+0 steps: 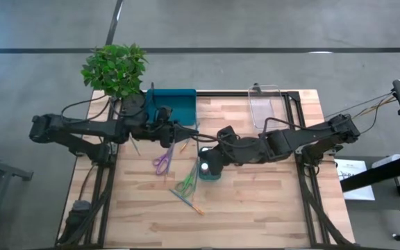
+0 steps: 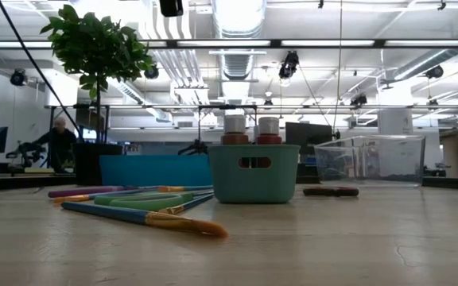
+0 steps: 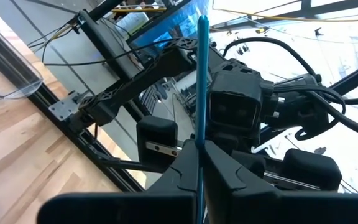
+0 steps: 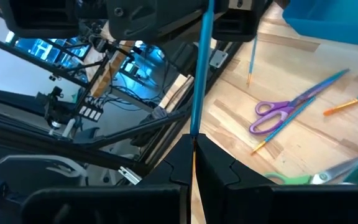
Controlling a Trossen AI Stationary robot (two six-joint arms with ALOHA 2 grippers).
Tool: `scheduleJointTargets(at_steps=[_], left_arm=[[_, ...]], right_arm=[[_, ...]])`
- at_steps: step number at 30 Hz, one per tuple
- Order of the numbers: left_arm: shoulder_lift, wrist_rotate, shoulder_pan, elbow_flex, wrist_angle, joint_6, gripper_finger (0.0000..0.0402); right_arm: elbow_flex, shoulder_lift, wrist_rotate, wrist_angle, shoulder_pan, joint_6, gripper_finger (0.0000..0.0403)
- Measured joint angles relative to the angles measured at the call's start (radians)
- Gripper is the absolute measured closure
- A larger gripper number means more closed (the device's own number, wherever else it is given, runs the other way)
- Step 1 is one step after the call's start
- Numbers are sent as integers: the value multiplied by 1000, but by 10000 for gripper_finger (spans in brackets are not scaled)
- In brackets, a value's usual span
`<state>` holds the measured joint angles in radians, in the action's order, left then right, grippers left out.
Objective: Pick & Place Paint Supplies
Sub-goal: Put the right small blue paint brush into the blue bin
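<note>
Pale wood-plank table on a black frame, grey concrete floor all round with dark seam lines. A potted plant sits at the far left corner, a teal tray just beside it, and a clear plastic bin at the far edge toward the right. Both arms reach in over the middle of the table. The left gripper and the right gripper face each other over the table in front of the teal tray, each pinched shut on the same thin blue brush; the shaft runs from one pair of fingers straight into the other. Below the right arm stands a small teal basket holding white-capped paint pots, two caps showing above the rim at table level. Loose on the wood: purple scissors near the middle, green scissors just beside the basket, a brush with an orange end nearest the front edge, and another short brush between the purple scissors and the grippers. Red scissors lie flat before the clear bin. Behind the table, an open workshop: exposed ducts, strip lights, monitors, and a person seated far off at left.
</note>
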<state>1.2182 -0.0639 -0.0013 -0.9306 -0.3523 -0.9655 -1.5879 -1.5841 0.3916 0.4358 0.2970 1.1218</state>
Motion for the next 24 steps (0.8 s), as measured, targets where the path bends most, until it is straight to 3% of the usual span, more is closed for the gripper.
scheduleJointTargets(at_steps=[11,20,24], left_arm=[[-88,-7,0,-1,102,79,400],[-253,1,-16,-1,332,190,401],[-320,103,-110,-1,431,305,401]], right_arm=[[0,35,35,-19,64,-46,394],[0,89,187,33,120,-61,394],[0,113,235,41,131,-81,394]])
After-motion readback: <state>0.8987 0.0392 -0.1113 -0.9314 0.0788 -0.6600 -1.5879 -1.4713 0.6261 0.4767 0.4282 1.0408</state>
